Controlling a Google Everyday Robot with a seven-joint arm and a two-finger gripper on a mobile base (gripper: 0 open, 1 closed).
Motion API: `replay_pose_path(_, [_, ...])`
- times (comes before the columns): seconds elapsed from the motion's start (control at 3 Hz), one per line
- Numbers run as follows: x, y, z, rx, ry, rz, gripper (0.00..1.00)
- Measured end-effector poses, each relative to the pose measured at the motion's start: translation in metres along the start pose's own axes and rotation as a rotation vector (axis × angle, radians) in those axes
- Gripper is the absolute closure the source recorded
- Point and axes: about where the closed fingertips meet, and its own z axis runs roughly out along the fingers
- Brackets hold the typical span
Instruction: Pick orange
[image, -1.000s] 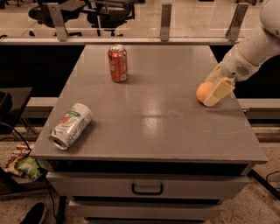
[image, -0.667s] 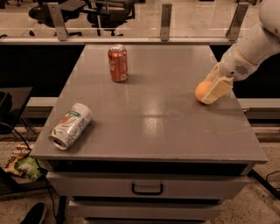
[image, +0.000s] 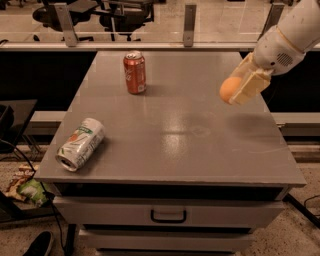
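The orange (image: 229, 89) is a small round orange fruit held between the cream fingers of my gripper (image: 239, 89) at the right side of the grey table (image: 175, 130). The gripper is shut on the orange and holds it lifted clear above the table top. My white arm reaches in from the upper right corner. The fingers cover the right side of the orange.
A red-orange soda can (image: 135, 72) stands upright at the table's back left. A white and green can (image: 80, 144) lies on its side near the front left edge. A drawer with a dark handle (image: 168, 216) sits below the top. Office chairs stand behind a rail.
The gripper has risen with the orange in it, from resting at the table surface to hanging above it.
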Motion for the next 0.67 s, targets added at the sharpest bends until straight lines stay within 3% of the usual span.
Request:
replay_pose_path(0.33, [-0.0191, 0.0107, -0.0178, 0.001, -0.026, -0.036, 1.00])
replay_pose_path(0.67, [-0.0208, 0.0116, -0.0193, 0.001, -0.028, -0.039, 1.00])
